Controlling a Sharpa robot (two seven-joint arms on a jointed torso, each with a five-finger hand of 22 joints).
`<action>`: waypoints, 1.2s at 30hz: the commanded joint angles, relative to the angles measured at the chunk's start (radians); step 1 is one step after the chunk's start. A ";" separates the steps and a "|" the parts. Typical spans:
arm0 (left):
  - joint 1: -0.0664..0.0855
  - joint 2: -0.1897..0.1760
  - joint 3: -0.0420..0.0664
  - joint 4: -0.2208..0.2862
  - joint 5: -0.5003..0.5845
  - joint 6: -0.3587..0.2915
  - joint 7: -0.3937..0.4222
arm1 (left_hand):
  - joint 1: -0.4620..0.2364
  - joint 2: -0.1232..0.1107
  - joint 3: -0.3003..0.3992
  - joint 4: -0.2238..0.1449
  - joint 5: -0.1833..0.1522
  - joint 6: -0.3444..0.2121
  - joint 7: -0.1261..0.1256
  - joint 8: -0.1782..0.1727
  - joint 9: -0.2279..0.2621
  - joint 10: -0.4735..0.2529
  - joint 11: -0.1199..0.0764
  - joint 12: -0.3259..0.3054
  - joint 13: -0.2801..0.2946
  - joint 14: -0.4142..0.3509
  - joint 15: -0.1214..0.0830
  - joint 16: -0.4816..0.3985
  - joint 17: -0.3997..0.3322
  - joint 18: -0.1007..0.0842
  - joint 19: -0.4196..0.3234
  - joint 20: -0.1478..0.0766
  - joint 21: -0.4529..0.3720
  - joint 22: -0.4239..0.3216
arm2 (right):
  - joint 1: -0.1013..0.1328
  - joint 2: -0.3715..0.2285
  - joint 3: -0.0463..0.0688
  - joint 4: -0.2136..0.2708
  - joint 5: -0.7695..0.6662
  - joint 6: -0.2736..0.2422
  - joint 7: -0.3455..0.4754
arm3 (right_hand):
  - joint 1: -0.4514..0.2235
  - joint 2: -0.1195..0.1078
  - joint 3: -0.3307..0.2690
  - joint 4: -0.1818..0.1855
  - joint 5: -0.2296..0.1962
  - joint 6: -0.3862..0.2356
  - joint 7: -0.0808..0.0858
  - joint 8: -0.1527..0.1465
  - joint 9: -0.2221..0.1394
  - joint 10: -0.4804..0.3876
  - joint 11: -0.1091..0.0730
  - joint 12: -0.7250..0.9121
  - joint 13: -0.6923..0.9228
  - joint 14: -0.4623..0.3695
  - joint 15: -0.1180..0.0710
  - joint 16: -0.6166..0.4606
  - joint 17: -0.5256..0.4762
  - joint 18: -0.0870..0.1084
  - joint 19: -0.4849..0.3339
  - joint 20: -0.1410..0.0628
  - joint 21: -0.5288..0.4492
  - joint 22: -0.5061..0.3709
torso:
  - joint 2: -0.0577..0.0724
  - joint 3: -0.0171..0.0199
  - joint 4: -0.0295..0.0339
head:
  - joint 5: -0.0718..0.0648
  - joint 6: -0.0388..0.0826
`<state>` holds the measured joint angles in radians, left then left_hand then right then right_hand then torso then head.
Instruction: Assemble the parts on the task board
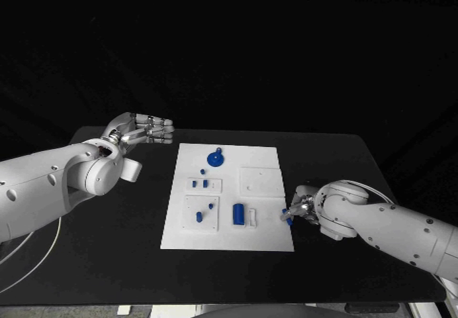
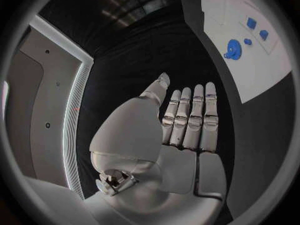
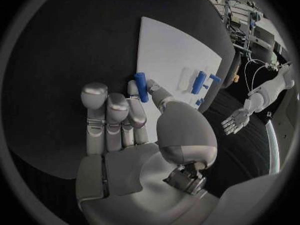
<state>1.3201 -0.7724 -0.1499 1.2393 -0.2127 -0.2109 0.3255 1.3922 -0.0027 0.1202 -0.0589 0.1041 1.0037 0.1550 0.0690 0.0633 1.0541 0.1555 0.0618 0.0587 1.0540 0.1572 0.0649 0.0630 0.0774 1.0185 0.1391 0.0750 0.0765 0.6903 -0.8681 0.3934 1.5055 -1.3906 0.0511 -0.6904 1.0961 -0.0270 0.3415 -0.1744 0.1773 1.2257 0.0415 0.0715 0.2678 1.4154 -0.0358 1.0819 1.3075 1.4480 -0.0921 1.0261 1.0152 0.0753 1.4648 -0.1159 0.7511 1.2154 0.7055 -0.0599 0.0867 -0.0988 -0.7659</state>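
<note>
The white task board point(image 1: 263, 235) lies in the middle of the black table. On it are a blue round disc point(image 1: 216, 158), a blue cylinder point(image 1: 237, 212) and several small blue pieces, some around point(image 1: 200, 183). My right hand point(image 1: 306, 204) is at the board's right edge, and its thumb and a finger pinch a short blue peg point(image 1: 286, 214). The right wrist view shows that peg point(image 3: 141, 87) between the fingertips, just off the board's edge point(image 3: 165, 50). My left hand point(image 1: 143, 129) hovers flat and open off the board's far left corner, holding nothing.
A white raised block point(image 1: 251, 216) sits beside the blue cylinder. In the left wrist view the disc point(image 2: 233, 49) and three small blue pieces point(image 2: 251, 23) lie beyond my open left hand point(image 2: 184, 130). Bare black table surrounds the board.
</note>
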 commanded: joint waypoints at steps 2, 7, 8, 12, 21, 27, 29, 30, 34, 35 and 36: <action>0.000 0.000 0.001 0.002 -0.002 0.014 0.002 | -0.008 0.001 0.001 0.006 -0.006 -0.007 0.000 -0.001 -0.001 -0.007 -0.001 0.001 -0.001 -0.006 -0.001 -0.005 -0.001 0.014 0.004 0.003 0.001 -0.001 | -0.017 0.004 -0.012 -0.018 0.013 -0.012 -0.005 | 0.001 0.035 0.044 -0.044 0.024 0.014 -0.002 -0.008 -0.183 0.001 -0.006 0.008 0.024 0.004 0.001 0.002 -0.003 -0.009 0.054 0.003 0.005 0.002 | 0.000 -0.0004 0.0003 | -0.001 0.000; 0.000 -0.001 0.000 0.003 -0.003 0.016 0.000 | -0.007 0.003 0.000 0.007 -0.005 -0.008 0.000 -0.001 -0.001 -0.007 -0.001 0.001 -0.001 -0.006 -0.001 -0.005 -0.001 0.014 0.004 0.003 0.001 -0.001 | -0.017 -0.004 -0.012 -0.019 0.032 -0.047 0.028 | -0.002 0.039 0.051 -0.049 0.027 0.027 -0.006 -0.007 -0.179 0.007 -0.007 0.010 0.022 0.004 0.001 0.002 -0.005 -0.012 0.054 0.003 0.009 0.004 | 0.000 0.0002 0.0014 | 0.000 0.001; 0.000 -0.002 0.000 0.003 -0.003 0.016 0.000 | -0.007 0.003 0.000 0.007 -0.005 -0.008 0.000 -0.001 -0.001 -0.007 -0.001 0.001 -0.001 -0.006 -0.001 -0.005 -0.001 0.014 0.004 0.003 0.001 -0.001 | -0.017 -0.007 -0.011 -0.017 0.037 -0.054 0.035 | -0.001 0.040 0.054 -0.052 0.028 0.029 -0.006 -0.007 -0.178 0.008 -0.007 0.009 0.021 0.004 0.001 0.002 -0.006 -0.013 0.054 0.003 0.010 0.005 | 0.000 0.0003 0.0012 | 0.001 0.000; 0.000 -0.002 0.000 0.003 -0.003 0.017 -0.002 | -0.007 0.003 0.000 0.007 -0.005 -0.008 0.000 -0.001 -0.001 -0.007 -0.001 0.001 -0.001 -0.006 -0.001 -0.005 -0.001 0.014 0.004 0.003 0.001 -0.001 | -0.017 -0.018 -0.001 -0.009 0.057 -0.077 0.061 | 0.002 0.045 0.077 -0.065 0.035 0.033 -0.004 -0.007 -0.176 0.011 -0.007 0.011 0.020 0.004 0.001 0.004 -0.008 -0.013 0.054 0.002 0.013 0.006 | -0.001 -0.0009 0.0000 | 0.003 0.000; 0.000 -0.003 0.000 0.002 -0.003 0.018 -0.004 | -0.007 0.003 0.000 0.007 -0.005 -0.008 0.000 -0.001 -0.001 -0.007 -0.001 0.001 -0.001 -0.006 -0.001 -0.005 -0.001 0.014 0.004 0.003 0.001 -0.001 | -0.014 -0.041 0.042 0.031 0.079 -0.109 0.080 | -0.015 0.034 0.121 -0.073 0.081 0.039 -0.004 -0.007 -0.176 0.015 -0.008 0.013 0.021 0.004 0.001 0.008 -0.012 -0.012 0.055 0.002 0.020 0.008 | -0.001 -0.0015 -0.0003 | 0.007 0.001; 0.000 -0.003 0.000 0.002 -0.004 0.022 -0.007 | -0.007 0.003 0.000 0.007 -0.005 -0.008 0.000 -0.001 -0.001 -0.007 -0.001 0.001 -0.001 -0.006 -0.001 -0.005 -0.001 0.014 0.004 0.003 0.001 -0.001 | -0.012 -0.041 0.049 0.076 0.071 -0.119 0.073 | -0.010 0.035 0.119 -0.072 0.070 0.041 -0.004 -0.007 -0.176 0.015 -0.008 0.013 0.021 0.004 0.001 0.010 -0.012 -0.012 0.054 0.003 0.020 0.008 | 0.000 -0.0007 0.0011 | 0.007 0.002; 0.000 -0.003 -0.001 0.002 -0.004 0.022 -0.007 | -0.007 0.003 0.000 0.007 -0.005 -0.008 0.000 -0.001 -0.001 -0.007 -0.001 0.001 -0.001 -0.006 -0.001 -0.005 -0.001 0.014 0.004 0.003 0.001 -0.001 | -0.011 -0.039 0.050 0.086 0.069 -0.123 0.070 | -0.008 0.035 0.118 -0.071 0.067 0.041 -0.004 -0.007 -0.176 0.015 -0.008 0.013 0.021 0.003 0.001 0.009 -0.013 -0.012 0.054 0.003 0.020 0.007 | 0.000 -0.0006 0.0017 | 0.008 0.002; 0.000 -0.003 -0.001 0.002 -0.004 0.022 -0.008 | -0.007 0.003 0.000 0.007 -0.005 -0.008 0.000 -0.001 -0.001 -0.007 -0.001 0.001 -0.001 -0.006 -0.001 -0.005 -0.001 0.014 0.004 0.003 0.001 -0.001 | -0.011 -0.038 0.050 0.088 0.070 -0.123 0.069 | -0.008 0.035 0.118 -0.071 0.067 0.041 -0.004 -0.007 -0.176 0.015 -0.008 0.013 0.021 0.003 0.001 0.009 -0.013 -0.012 0.054 0.003 0.020 0.007 | 0.000 -0.0008 0.0017 | 0.008 0.002; 0.000 -0.003 -0.001 0.002 -0.004 0.023 -0.009 | -0.008 0.004 0.000 0.008 -0.006 -0.010 0.001 -0.001 -0.001 -0.007 -0.001 0.001 -0.001 -0.006 -0.001 -0.005 -0.001 0.014 0.005 0.003 0.001 -0.001 | -0.011 -0.028 0.050 0.106 0.088 -0.108 0.064 | -0.007 0.035 0.118 -0.071 0.070 0.041 -0.004 -0.007 -0.176 0.015 -0.008 0.013 0.021 0.003 0.001 0.010 -0.013 -0.012 0.054 0.002 0.020 0.007 | 0.000 -0.0009 0.0002 | 0.009 0.000; 0.000 -0.003 -0.001 0.002 -0.004 0.024 -0.010 | -0.008 0.004 0.000 0.008 -0.006 -0.010 0.001 -0.001 -0.001 -0.007 -0.001 0.001 -0.001 -0.006 -0.001 -0.005 -0.001 0.014 0.005 0.003 0.001 -0.001 | -0.011 -0.024 0.050 0.107 0.094 -0.099 0.062 | -0.007 0.035 0.116 -0.070 0.074 0.041 -0.004 -0.007 -0.176 0.015 -0.008 0.011 0.020 0.003 0.001 0.009 -0.014 -0.012 0.054 0.002 0.019 0.007 | 0.000 -0.0005 0.0003 | 0.009 0.000; 0.000 -0.002 -0.001 0.002 -0.004 0.024 -0.010 | -0.008 0.004 0.000 0.008 -0.006 -0.010 0.001 -0.001 -0.001 -0.007 -0.001 0.001 -0.001 -0.006 -0.001 -0.005 -0.001 0.014 0.005 0.003 0.001 -0.001 | -0.011 -0.018 0.050 0.107 0.100 -0.091 0.061 | -0.007 0.035 0.115 -0.070 0.077 0.040 -0.003 -0.007 -0.177 0.015 -0.008 0.011 0.020 0.002 0.001 0.009 -0.015 -0.012 0.054 0.002 0.019 0.006 | 0.000 -0.0007 -0.0002 | 0.008 0.001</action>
<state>1.3201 -0.7762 -0.1513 1.2391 -0.2134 -0.2025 0.3135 1.3921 -0.0027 0.1175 -0.0562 0.1041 1.0001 0.1586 0.0690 0.0633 1.0542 0.1555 0.0618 0.0587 1.0540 0.1572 0.0649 0.0630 0.0774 1.0185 0.1391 0.0750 0.0767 0.6796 -0.8905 0.4439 1.6091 -1.3113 -0.0600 -0.6283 1.0853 -0.0023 0.3922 -0.1810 0.2471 1.2585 0.0361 0.0615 0.0931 1.4246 -0.0413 1.0917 1.3075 1.4481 -0.0918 1.0317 1.0011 0.0738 1.4648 -0.1159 0.7672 1.2219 0.7056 -0.0605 0.0872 -0.0901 -0.7644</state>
